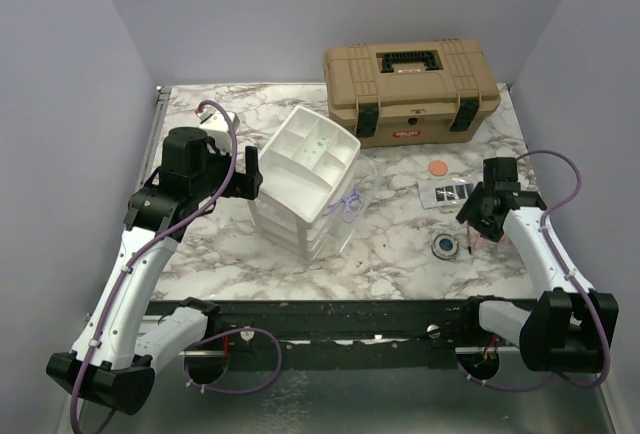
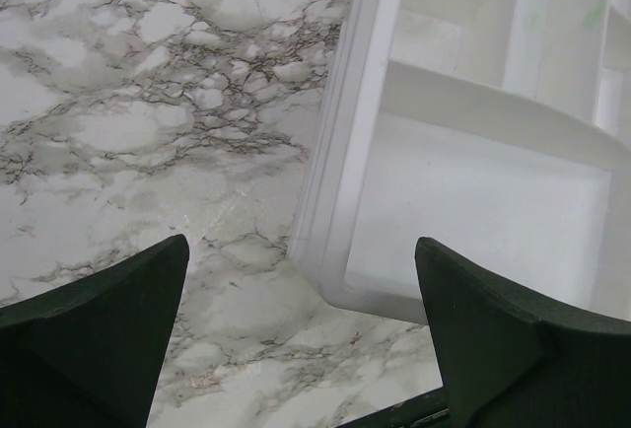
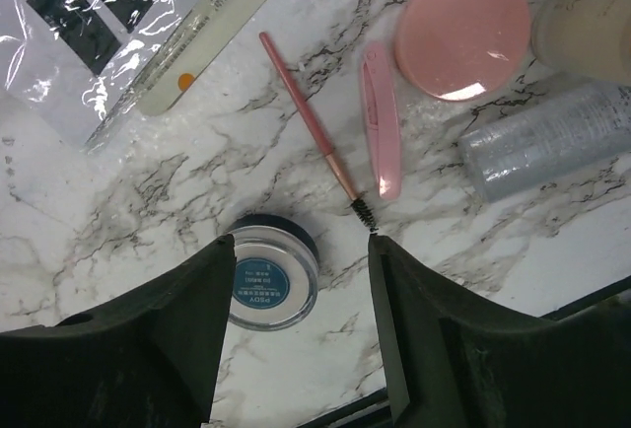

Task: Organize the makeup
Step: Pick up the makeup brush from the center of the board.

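The right gripper (image 3: 301, 270) hangs with its jaws parted and nothing between them; below the gap, a touch toward the left finger, the blue-labelled compact (image 3: 271, 275) lies flat on its base; seen from overhead it sits just left of and nearer than that gripper. The spoolie wand (image 3: 311, 122) lies just beyond, its long axis slanting across the gap, bristle end close to the right finger; beside it is the pink clip (image 3: 381, 117), with the salmon disc (image 3: 461, 32) and the palette packet (image 3: 89, 14) farther off. The right arm is by far the nearer; the left gripper (image 2: 301, 246), spread wide and empty, hovers at a corner of the white drawer unit (image 1: 305, 179), well to the left. The marble table (image 1: 400, 244) is flat; a tan toolbox (image 1: 410, 89) stands at the far edge; plain walls (image 1: 60, 74) close in the sides.
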You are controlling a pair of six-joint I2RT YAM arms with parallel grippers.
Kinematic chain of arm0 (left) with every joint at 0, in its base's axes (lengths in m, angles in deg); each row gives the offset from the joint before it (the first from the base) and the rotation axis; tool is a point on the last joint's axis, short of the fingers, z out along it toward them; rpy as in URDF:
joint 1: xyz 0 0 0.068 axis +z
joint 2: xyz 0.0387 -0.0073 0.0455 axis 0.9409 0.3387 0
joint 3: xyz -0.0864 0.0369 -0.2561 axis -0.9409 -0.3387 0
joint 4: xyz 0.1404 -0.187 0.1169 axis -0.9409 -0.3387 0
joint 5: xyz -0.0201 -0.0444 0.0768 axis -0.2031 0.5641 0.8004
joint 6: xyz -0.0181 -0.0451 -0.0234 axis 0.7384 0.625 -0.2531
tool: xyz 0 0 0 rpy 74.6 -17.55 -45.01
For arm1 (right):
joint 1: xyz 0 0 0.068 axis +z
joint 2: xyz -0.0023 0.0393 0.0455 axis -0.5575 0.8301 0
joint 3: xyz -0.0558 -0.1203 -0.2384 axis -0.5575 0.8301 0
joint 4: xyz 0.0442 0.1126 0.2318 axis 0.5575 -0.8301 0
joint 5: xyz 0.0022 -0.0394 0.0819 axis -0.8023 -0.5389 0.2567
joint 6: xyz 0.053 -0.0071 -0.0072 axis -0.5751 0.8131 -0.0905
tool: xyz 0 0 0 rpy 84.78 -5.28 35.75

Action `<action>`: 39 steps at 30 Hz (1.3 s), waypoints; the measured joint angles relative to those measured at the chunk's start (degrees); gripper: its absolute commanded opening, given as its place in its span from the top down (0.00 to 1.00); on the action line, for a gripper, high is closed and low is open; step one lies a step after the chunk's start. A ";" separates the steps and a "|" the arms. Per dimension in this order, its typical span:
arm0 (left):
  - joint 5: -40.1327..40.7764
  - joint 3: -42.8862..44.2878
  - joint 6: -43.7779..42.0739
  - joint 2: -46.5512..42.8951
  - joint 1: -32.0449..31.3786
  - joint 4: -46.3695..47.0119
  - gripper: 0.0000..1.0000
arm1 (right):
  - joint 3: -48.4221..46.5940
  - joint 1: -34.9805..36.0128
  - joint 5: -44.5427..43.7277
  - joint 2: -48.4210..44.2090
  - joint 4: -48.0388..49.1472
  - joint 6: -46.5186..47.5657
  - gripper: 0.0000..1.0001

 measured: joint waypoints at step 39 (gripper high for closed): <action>-1.09 -0.35 0.07 0.17 0.00 0.46 0.01 | -1.03 -2.91 2.40 21.73 11.04 3.08 0.69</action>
